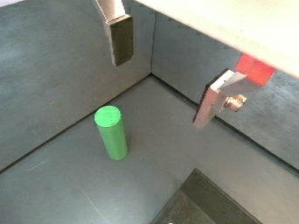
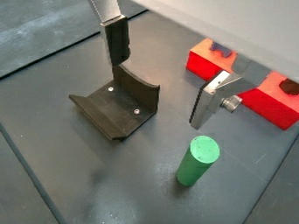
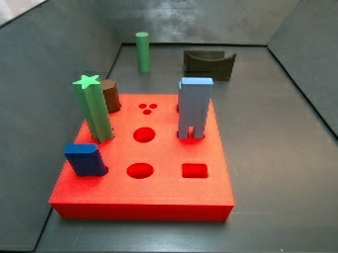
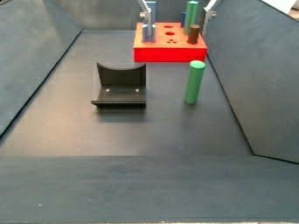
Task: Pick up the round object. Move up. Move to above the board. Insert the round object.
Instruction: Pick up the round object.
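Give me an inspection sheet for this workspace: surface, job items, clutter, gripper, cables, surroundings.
Surface: dark grey floor, bare apart from the items below.
Job items: round object stands upright on the floor, untouched; board lies flat, with a round hole free.
Clutter: green star-topped post, blue block, small blue block and brown cylinder on the board; fixture on the floor beside the round object.
Gripper: gripper hangs above the floor near the round object, jaws apart, holding nothing.
Cables: nothing seen.
Surroundings: grey walls enclose the floor.
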Available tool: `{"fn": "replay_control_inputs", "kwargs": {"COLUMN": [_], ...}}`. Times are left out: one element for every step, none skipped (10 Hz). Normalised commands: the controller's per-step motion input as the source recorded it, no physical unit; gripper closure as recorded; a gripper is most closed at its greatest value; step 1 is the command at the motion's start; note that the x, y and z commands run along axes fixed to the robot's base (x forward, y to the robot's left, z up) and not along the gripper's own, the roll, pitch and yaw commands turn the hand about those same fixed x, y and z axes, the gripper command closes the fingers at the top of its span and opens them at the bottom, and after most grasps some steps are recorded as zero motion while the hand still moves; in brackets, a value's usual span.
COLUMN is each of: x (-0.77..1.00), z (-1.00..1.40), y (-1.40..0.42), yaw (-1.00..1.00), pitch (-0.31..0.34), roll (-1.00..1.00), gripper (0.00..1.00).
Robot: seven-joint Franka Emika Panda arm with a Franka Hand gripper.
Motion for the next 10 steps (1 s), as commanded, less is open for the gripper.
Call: {"fn": "replay_control_inputs", "kwargs": {"x": [0.0, -0.1, -0.18, -0.44, -0.67, -0.41, -0.11, -0.04, 0.0, 0.04], "z": [-0.27, -0.51, -0.5, -0.65, -0.75, -0.58, -0.38, -0.36, -0.14, -0.05], "y": [0.0, -0.3, -0.37, -0.3, -0.13, 0.17, 0.31, 0.16, 0.07, 0.0], "yaw": [0.0, 0.36, 0.52, 0.6, 0.43, 0.11, -0.05, -0.16, 0.0, 0.0], "pitch": [-0.133, -0.259, -0.316, -0.266, -0.21, -0.19, -0.14, -0.133, -0.113, -0.003], "roll": [0.01, 0.27, 0.16, 0.14, 0.16, -0.03, -0.25, -0.16, -0.09, 0.0], "gripper": [0.0, 0.0, 0.0, 0.0, 0.0, 0.0, 0.0, 0.0, 0.0, 0.0]}}
